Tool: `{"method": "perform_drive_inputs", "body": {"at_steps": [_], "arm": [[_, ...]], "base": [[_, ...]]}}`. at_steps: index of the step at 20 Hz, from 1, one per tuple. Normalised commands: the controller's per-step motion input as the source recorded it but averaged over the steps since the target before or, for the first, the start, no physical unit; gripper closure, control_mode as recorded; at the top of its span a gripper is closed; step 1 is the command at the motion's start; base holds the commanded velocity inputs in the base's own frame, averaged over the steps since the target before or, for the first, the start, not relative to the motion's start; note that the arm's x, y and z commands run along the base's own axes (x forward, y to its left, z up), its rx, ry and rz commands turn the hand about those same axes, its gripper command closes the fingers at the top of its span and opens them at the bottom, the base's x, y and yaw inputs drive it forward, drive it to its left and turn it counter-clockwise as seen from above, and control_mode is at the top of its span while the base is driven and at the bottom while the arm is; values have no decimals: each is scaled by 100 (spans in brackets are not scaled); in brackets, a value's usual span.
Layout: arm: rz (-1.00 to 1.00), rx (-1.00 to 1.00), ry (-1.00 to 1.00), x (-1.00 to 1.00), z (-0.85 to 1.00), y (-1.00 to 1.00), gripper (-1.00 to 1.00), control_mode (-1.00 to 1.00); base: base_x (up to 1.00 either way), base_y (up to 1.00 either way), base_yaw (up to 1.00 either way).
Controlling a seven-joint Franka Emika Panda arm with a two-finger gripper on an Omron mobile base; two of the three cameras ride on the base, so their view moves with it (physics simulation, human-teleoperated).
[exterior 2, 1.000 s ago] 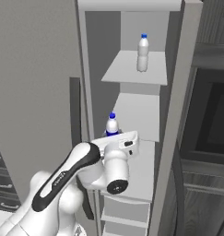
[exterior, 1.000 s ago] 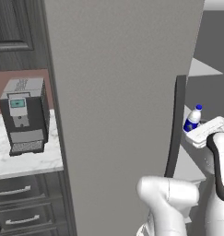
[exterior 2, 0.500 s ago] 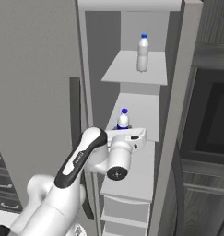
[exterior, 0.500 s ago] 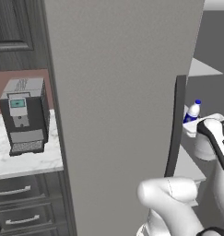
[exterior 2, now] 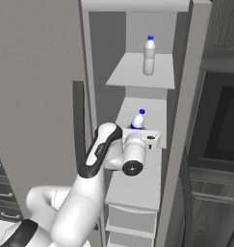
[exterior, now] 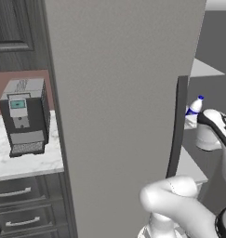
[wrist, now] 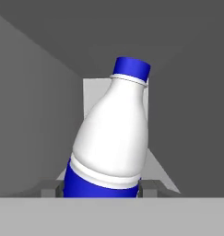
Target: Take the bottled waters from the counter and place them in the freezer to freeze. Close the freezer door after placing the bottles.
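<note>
My gripper (wrist: 102,188) is shut on a bottled water (wrist: 111,143) with a blue cap, white body and dark blue lower band; it leans slightly in the grasp. In the right base view this bottle (exterior 2: 137,119) sits just above my hand, over the middle shelf (exterior 2: 137,185) inside the open freezer. The left base view shows it (exterior: 194,107) past the closed door's edge. A second, pale bottled water (exterior 2: 149,55) stands upright on the upper shelf (exterior 2: 142,77). The freezer door (exterior: 119,93) stands open to my right; the closed door to my left has its dark bar handle (exterior: 176,125) facing me. The counter (exterior: 21,162) lies further left.
A dark coffee machine (exterior: 23,116) stands on the marble counter over grey drawers (exterior: 21,218). White drawers (exterior 2: 130,222) sit below the middle shelf. The freezer's right wall (exterior 2: 186,120) borders the dark built-in oven (exterior 2: 224,130).
My arm has reached slightly further into the freezer, carrying the bottle a little higher above the middle shelf. The upper bottle has not moved.
</note>
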Motion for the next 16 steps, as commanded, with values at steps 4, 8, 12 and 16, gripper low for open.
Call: {"method": "perform_drive_inputs", "body": {"at_steps": [4, 8, 12, 16], "arm": [[0, 5, 0, 45, 0, -28, 100, -100], [0, 0, -1, 37, -3, -26, 100, -100], [0, -10, -5, 16, -20, -2, 100, -100], [0, -15, -2, 13, -31, 0, 100, -100]], "base": [[0, 0, 0], [0, 0, 0], [0, 0, 0], [0, 0, 0]]}}
